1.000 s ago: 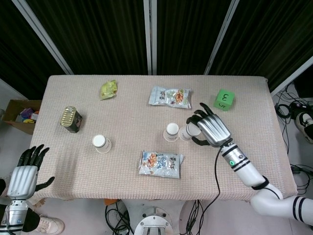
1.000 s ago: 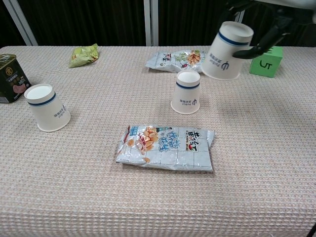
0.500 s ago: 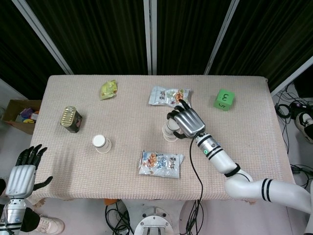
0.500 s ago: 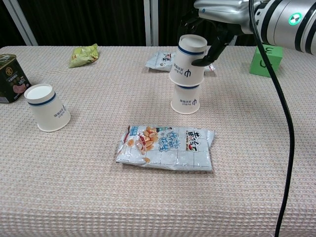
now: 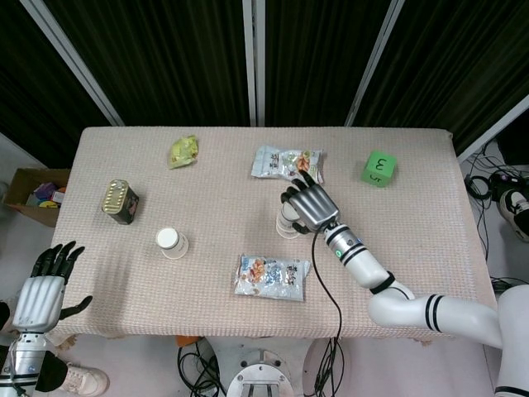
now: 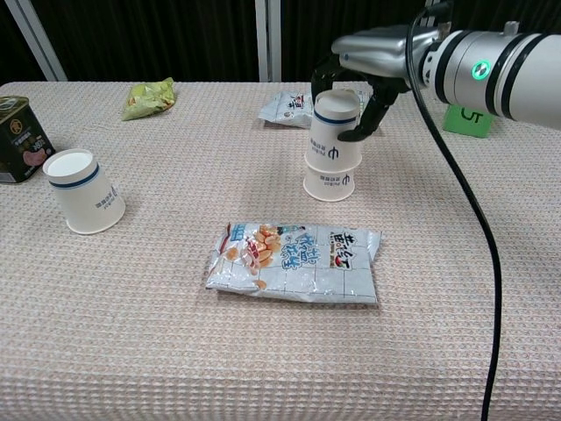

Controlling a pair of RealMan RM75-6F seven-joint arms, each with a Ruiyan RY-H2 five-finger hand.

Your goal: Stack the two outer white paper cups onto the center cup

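Evidently mid-stack: the right hand [image 6: 364, 83] grasped the upper cup [image 6: 335, 130] from the side, seated mouth-down over the center cup [image 6: 330, 184] to nest, while the remaining cup [image 6: 83, 191] stood well apart on the surface [image 6: 131, 351] and the left hand [image 5: 45, 289], released, hung off its edge.

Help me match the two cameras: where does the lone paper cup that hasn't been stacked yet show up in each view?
Head view: the lone cup stands left of centre, below and right of the tin can.
Chest view: the lone cup is at the left edge, just below the tin can.
Shared landmark: the snack bag lying to the cup's right.
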